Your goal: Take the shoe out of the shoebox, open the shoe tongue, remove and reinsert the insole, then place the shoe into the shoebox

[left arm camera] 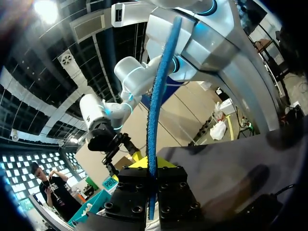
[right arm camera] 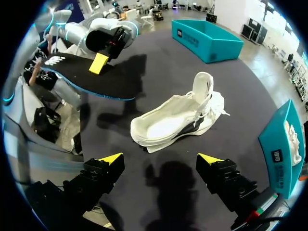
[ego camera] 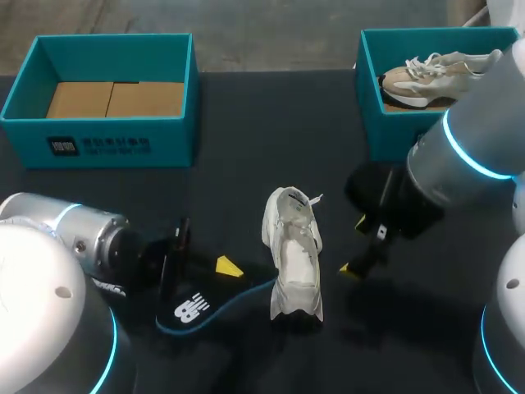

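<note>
1. Starting at the left, a teal shoebox (ego camera: 98,144) is seen at the far side of the table (ego camera: 246,148), with a cardboard liner on its floor. It is probably meant for the shoe's return, though this cannot be settled from here.
2. The black insole (ego camera: 197,308) is held out of the shoe by the left gripper (ego camera: 223,271), which is clamped on it from both faces. In the left wrist view the insole's blue edge is seen pinched between the fingers. It is judged to be kept lifted and flat so that it can be fed back in. Whether its end touches the shoe cannot be told.
3. The white shoe (ego camera: 293,263) is laid on the table in the middle, between the two grippers. Its mouth is spread wide, so the bare inside is exposed for reinsertion.
4. The right gripper (ego camera: 354,246) is held just beside the shoe with its fingers apart and nothing between them, apparently placed to steady the shoe.
5. A second teal shoebox (ego camera: 394,123), with a beige sneaker (ego camera: 435,74) inside, stands at the far right, well apart from the work. Nothing is seen lying between insole and shoe.
</note>
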Motion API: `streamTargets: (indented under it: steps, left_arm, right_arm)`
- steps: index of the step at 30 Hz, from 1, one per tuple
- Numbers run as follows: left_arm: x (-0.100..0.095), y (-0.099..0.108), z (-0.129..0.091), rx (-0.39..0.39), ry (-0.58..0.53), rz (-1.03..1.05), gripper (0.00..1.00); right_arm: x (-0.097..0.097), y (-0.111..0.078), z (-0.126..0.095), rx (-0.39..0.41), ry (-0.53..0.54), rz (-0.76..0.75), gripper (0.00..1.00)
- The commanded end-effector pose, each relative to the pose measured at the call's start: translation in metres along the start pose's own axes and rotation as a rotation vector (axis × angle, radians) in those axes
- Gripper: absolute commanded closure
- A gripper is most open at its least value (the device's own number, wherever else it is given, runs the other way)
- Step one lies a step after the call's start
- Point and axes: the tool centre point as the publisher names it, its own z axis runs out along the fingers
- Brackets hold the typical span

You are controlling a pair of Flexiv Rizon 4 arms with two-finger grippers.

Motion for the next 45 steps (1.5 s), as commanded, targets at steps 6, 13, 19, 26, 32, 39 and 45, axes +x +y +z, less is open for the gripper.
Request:
streamTargets:
  steps: [6, 13, 19, 26, 32, 39, 45]
  left_arm:
    - [-0.001, 0.0, 0.005, -0.02, -0.006, -0.005, 1.0]
    - [0.005, 0.002, 0.021, -0.002, -0.064, -0.075, 1.0]
    - [0.008, 0.002, 0.031, -0.001, -0.109, -0.061, 1.0]
    - [0.007, 0.004, 0.038, -0.002, -0.151, -0.104, 1.0]
    - [0.007, 0.004, 0.038, -0.002, -0.151, -0.104, 1.0]
    - [0.007, 0.007, 0.04, -0.001, -0.137, -0.116, 1.0]
    - [0.003, 0.012, 0.041, -0.019, -0.166, -0.137, 1.0]
  right_arm:
    - [0.005, -0.003, -0.001, 0.005, -0.043, -0.05, 0.0]
    - [0.002, -0.017, 0.03, 0.036, -0.066, -0.178, 0.0]
    - [-0.001, -0.024, 0.052, 0.056, -0.072, -0.229, 0.0]
    - [-0.002, -0.029, 0.067, 0.068, -0.08, -0.267, 0.0]
    - [-0.002, -0.029, 0.067, 0.068, -0.08, -0.267, 0.0]
    - [-0.002, -0.029, 0.067, 0.068, -0.08, -0.267, 0.0]
    - [-0.001, -0.029, 0.076, 0.06, -0.069, -0.295, 0.0]
